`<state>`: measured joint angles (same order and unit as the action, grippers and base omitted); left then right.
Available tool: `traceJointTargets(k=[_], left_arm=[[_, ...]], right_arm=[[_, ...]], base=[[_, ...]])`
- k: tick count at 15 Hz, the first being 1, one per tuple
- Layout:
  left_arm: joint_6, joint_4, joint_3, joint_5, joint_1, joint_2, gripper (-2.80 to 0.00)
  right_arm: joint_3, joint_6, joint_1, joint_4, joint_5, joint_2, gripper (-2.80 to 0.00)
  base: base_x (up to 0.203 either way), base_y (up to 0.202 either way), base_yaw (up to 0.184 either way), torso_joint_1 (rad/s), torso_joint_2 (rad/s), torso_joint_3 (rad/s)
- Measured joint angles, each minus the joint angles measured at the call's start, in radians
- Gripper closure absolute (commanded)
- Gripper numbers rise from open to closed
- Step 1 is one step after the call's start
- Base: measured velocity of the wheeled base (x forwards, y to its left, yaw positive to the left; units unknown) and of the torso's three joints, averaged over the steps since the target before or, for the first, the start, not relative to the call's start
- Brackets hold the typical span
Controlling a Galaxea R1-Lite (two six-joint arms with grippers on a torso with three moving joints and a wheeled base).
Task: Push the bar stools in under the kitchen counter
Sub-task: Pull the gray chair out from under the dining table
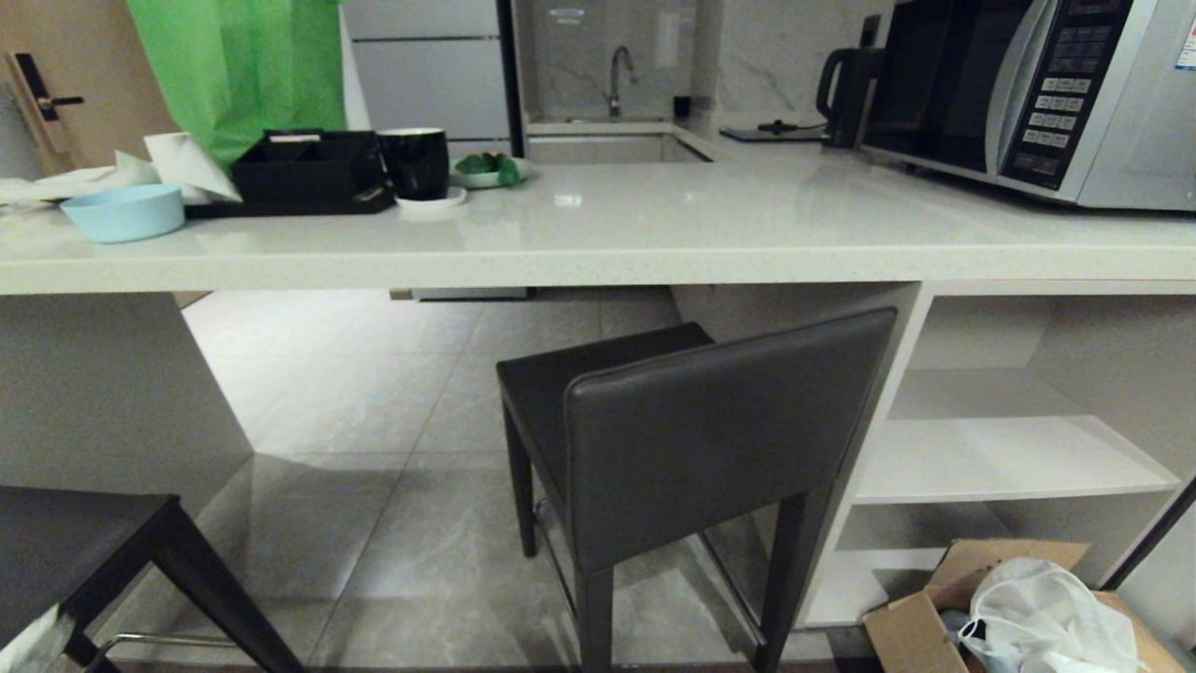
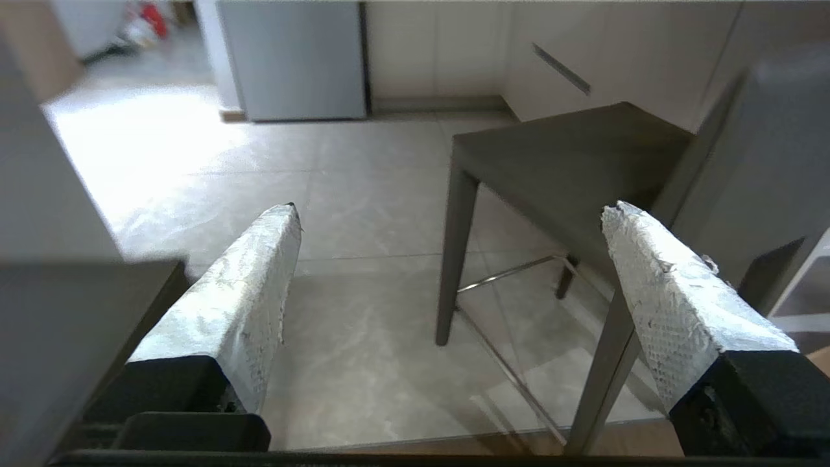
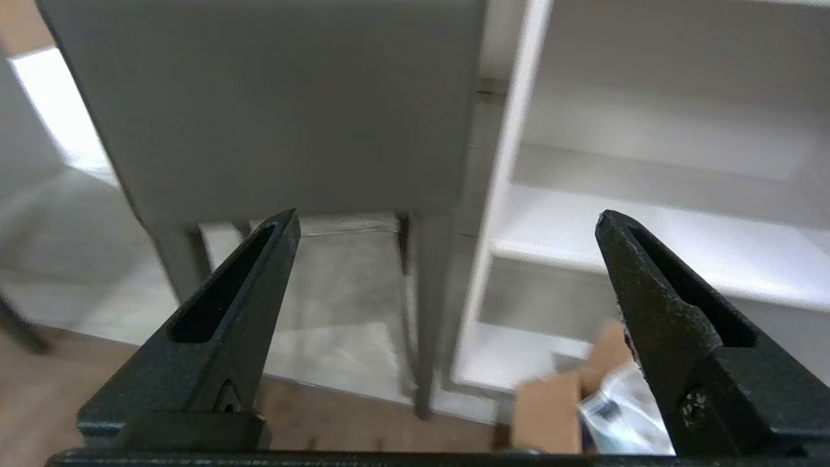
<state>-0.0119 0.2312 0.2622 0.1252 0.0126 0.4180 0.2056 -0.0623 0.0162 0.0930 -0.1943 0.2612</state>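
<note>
Under the bench: one bar stool [image 1: 691, 439] stands with its seat partly tucked below the bench [image 1: 598, 238], its backrest facing me, just beside the white shelves [image 1: 1009, 458].
Other stool: I see its dark seat corner [image 1: 75, 551] low on my left, outside the bench edge.
Left gripper [image 2: 450, 214]: fingers wide apart, holding nothing (white wrap on both fingers), above the floor near the stool.
Right gripper [image 3: 447, 220]: fingers wide apart, holding nothing, facing the backrest and shelves.
Floor corner: a cardboard box [image 1: 934, 608] with a white bag.
</note>
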Motion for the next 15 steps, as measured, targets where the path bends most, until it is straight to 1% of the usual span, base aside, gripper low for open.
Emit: traceJointTargets(k=[2,4,6,8,10,12,13,14,15], left_arm=[[-0.016,0.171,0.038,0.002,0.051,0.26,-2.8],[-0.033,0.344,0.054,-0.004,0.141,0.496,-2.8],[-0.055,0.517,0.064,-0.042,0.249,0.725,-2.8],[-0.09,0.676,0.072,-0.094,0.358,0.912,-2.8],[-0.132,0.825,0.07,-0.129,0.472,1.062,-2.8],[-0.148,0.928,0.06,-0.162,0.578,1.174,-2.8],[-0.148,0.957,0.058,-0.178,0.623,1.218,-2.8],[-0.147,0.972,0.058,-0.193,0.659,1.254,-2.8],[-0.146,0.975,0.061,-0.208,0.682,1.284,-2.8]], right_arm=[[0.059,0.017,0.006,0.142,-0.046,0.227,-2.8],[0.083,0.017,0.011,0.341,-0.128,0.465,-2.8],[0.11,0.001,0.015,0.553,-0.247,0.721,-2.8],[0.143,-0.013,0.016,0.705,-0.373,0.939,-2.8],[0.168,-0.02,0.005,0.83,-0.511,1.127,-2.8],[0.182,-0.023,-0.022,0.964,-0.66,1.299,-2.8],[0.186,-0.022,-0.037,1.036,-0.721,1.377,-2.8],[0.186,-0.015,-0.049,1.118,-0.769,1.441,-2.8],[0.185,-0.005,-0.062,1.19,-0.799,1.487,-2.8]], base=[[0.0,0.0,0.0,0.0,0.0,0.0],[0.0,0.0,0.0,0.0,0.0,0.0],[0.0,0.0,0.0,0.0,0.0,0.0],[0.0,0.0,0.0,0.0,0.0,0.0],[0.0,0.0,0.0,0.0,0.0,0.0],[0.0,0.0,0.0,0.0,0.0,0.0],[0.0,0.0,0.0,0.0,0.0,0.0],[0.0,0.0,0.0,0.0,0.0,0.0],[0.0,0.0,0.0,0.0,0.0,0.0]])
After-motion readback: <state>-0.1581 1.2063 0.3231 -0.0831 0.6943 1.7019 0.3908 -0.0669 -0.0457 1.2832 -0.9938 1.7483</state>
